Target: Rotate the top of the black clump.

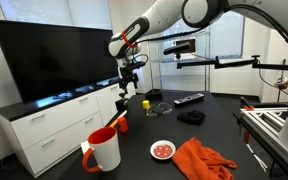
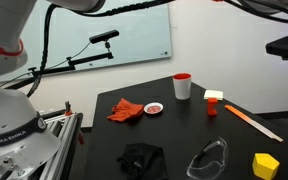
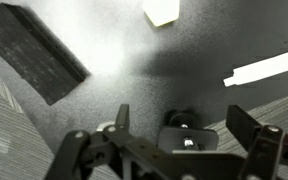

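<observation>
The gripper [image 1: 130,86] hangs from the arm just above the black clump [image 1: 121,106]. The clump stands upright near the edge of the dark surface [image 1: 224,125], beside the white cabinet [image 1: 44,125] that carries a big dark screen [image 1: 54,55], and a small red piece [image 1: 121,124] stands well away from it, towards the mug. In the wrist view the two fingers [image 3: 121,118] stand wide apart and hold nothing. A dark rounded part sits low between them, touching neither; whether it is the clump's knobbed top is hard to tell. That view also shows a long black block [image 3: 34,50] at the upper left and a pale strip [image 3: 264,68] at the right. A yellow block [image 1: 145,103] lies near the clump, the black remote [image 1: 188,99] lies farther along, and a lump of black fabric [image 1: 191,117] is close to the remote. Nearer the front are a white mug [image 1: 104,150] with a red inside, a small dish [image 1: 163,150] and a crumpled orange cloth [image 1: 204,160], all three seen in both exterior views.
</observation>
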